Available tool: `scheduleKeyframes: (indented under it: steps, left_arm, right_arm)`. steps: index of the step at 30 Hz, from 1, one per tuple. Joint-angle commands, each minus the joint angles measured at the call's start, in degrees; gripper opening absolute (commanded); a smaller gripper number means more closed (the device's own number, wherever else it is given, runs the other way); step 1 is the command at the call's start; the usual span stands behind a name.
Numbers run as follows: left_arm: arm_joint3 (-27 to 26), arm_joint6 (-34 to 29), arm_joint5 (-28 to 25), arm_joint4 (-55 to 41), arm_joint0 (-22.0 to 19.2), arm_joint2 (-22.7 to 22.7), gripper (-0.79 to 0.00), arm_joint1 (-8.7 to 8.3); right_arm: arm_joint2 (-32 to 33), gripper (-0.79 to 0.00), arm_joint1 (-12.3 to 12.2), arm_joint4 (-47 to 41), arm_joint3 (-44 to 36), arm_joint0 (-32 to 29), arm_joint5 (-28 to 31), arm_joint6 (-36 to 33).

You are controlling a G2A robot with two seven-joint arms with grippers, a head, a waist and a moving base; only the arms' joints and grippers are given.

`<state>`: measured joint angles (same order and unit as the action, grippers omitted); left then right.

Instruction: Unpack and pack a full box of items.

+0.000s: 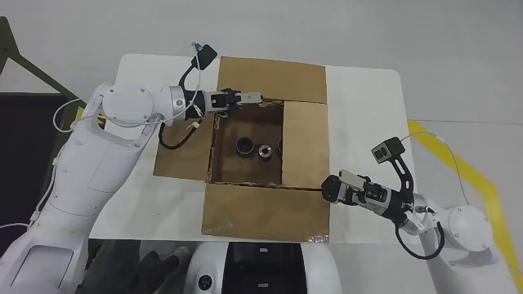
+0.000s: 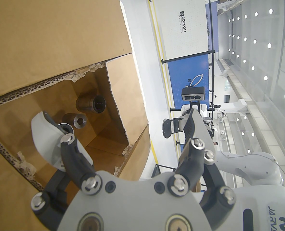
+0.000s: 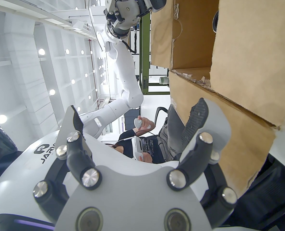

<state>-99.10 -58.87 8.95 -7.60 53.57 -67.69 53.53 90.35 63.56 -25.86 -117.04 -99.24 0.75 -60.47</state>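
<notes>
An open cardboard box (image 1: 265,77) stands on the white table (image 1: 364,90) with its flaps spread out. Inside lie dark metal cylinders: one (image 1: 244,145), a second (image 1: 264,152), and a third (image 1: 280,144) half under the right flap. My left gripper (image 1: 252,96) hangs open at the box's far left corner, nothing between its fingers; the left wrist view (image 2: 118,128) looks into the box at the cylinders (image 2: 90,104) (image 2: 77,120). My right gripper (image 1: 328,187) is open and empty by the near right corner, beside the box wall (image 3: 241,49).
The box flaps (image 1: 265,212) cover much of the table's middle. Bare table strips lie to the left (image 1: 135,188) and right (image 1: 368,131) of the box. The left gripper (image 3: 133,1) appears far off in the right wrist view.
</notes>
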Motion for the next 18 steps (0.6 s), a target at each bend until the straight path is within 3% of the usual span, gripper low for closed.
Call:
scheduleKeyframes:
  steps: [1,7,18]
  left_arm:
    - [0.00,0.00,0.00,0.00,0.00,0.00,0.000,0.00]
    - [-0.96,1.79,0.61,0.70,0.27,0.73,0.000,0.16]
    - [0.49,5.12,4.21,-0.05,-4.42,11.00,0.000,2.79]
  right_arm:
    - [0.00,0.000,0.00,0.00,0.00,0.00,0.00,0.00]
    - [0.00,0.000,0.00,0.00,0.00,0.00,0.00,0.00]
    - [-1.14,0.000,-0.27,0.40,-0.72,-0.12,-1.64,2.67]
